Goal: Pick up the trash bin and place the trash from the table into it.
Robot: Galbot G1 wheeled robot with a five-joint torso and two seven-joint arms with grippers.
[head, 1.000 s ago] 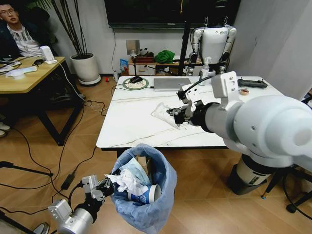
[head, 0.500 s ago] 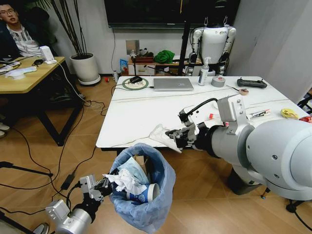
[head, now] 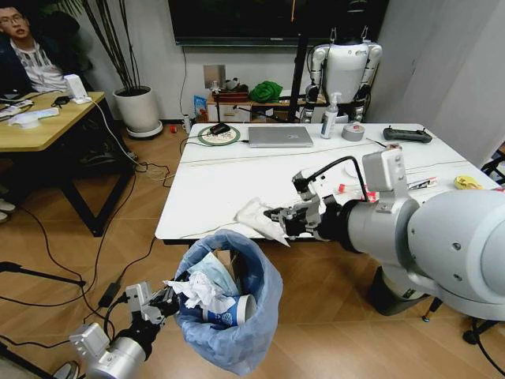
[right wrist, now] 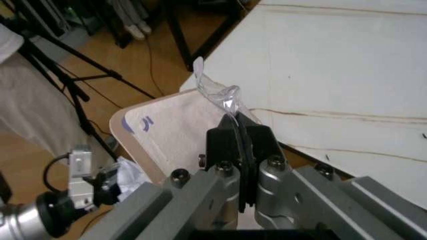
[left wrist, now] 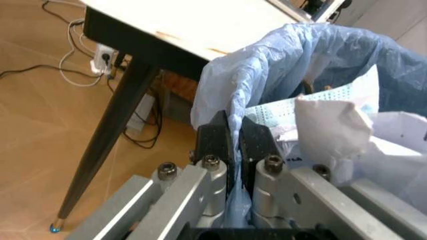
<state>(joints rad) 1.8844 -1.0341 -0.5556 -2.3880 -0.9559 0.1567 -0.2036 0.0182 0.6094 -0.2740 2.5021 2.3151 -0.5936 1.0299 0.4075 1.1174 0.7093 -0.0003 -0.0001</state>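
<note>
Gripping a partly hidden, seemingly plastic wrapper [head: 254,218]: right pincer [head: 278,222].

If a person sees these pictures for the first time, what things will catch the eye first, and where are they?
First the eye goes to the right tool, over the near edge of the table, shut on a white wrapper that is not yet above the trash bin. Next comes the bin itself, with its blue bag full of tissues and a paper cup, held up off the floor by the left tool, which is shut on its rim.
</note>
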